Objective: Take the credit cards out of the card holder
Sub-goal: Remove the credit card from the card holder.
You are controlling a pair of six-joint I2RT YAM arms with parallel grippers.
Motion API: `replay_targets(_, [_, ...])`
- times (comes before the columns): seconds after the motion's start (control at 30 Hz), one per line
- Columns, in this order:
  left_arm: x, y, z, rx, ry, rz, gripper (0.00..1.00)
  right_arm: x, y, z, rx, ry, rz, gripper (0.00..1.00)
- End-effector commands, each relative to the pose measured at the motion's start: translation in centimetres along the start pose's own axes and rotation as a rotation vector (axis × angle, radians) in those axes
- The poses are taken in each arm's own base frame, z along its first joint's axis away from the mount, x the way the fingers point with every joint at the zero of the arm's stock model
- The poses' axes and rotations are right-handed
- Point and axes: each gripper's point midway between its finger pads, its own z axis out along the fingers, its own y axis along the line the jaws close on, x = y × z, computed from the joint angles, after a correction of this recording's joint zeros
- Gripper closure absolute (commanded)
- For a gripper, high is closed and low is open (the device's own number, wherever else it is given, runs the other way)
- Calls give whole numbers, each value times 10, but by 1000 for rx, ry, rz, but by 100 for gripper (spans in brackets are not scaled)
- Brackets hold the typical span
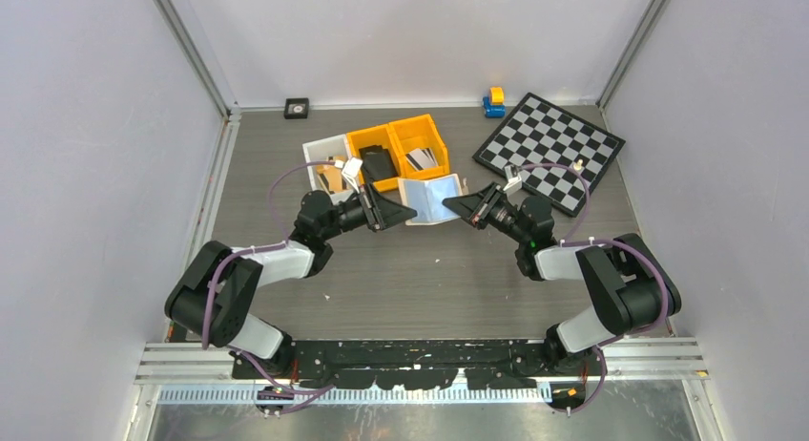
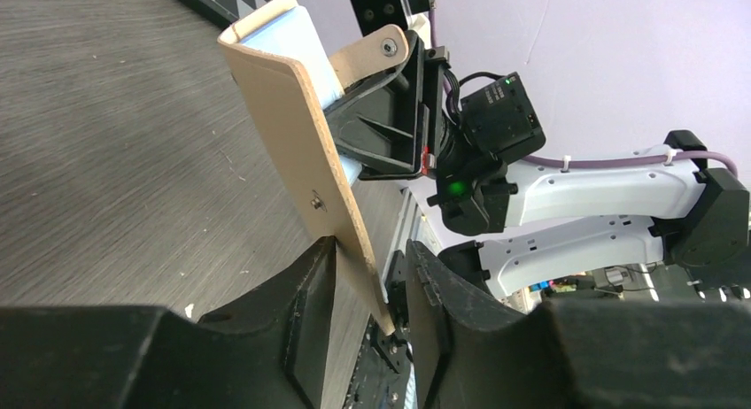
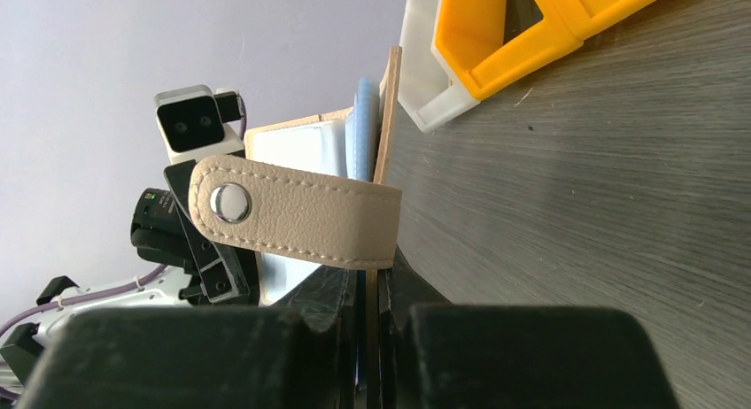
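Note:
The beige card holder (image 1: 429,200) is held open above the table between both arms, its pale blue pockets facing up. My right gripper (image 3: 370,281) is shut on the edge of one flap, just under the snap strap (image 3: 301,219). My left gripper (image 2: 372,250) is open around the other flap (image 2: 292,135). That flap leans on one finger and stands clear of the other. A silvery credit card with a dark stripe (image 1: 421,158) lies in the right orange bin. I cannot tell whether cards sit in the pockets.
Two orange bins (image 1: 393,136) and a white bin (image 1: 321,153) stand just behind the holder, with a black wallet-like item (image 1: 377,162) in the left orange one. A chessboard (image 1: 550,150) lies at the back right, with a blue and yellow toy (image 1: 493,101) beside it.

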Motion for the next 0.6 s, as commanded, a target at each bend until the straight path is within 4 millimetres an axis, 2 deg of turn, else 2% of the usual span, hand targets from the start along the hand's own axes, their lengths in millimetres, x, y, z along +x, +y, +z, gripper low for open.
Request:
replay_targets(0.0, [-14, -21, 7, 107, -19, 33, 63, -12, 23, 5, -68, -32, -65, 100])
replay_targets(0.17, [-22, -17, 1, 113, -57, 10, 69, -12, 25, 4, -73, -33, -69, 100])
replay_targets(0.37, [-23, -16, -1, 120, -64, -1, 65, -11, 26, 5, -76, -26, -69, 100])
replay_targets(0.57, [-20, -6, 2, 83, -44, -22, 87, -8, 24, 7, -55, -11, -85, 99])
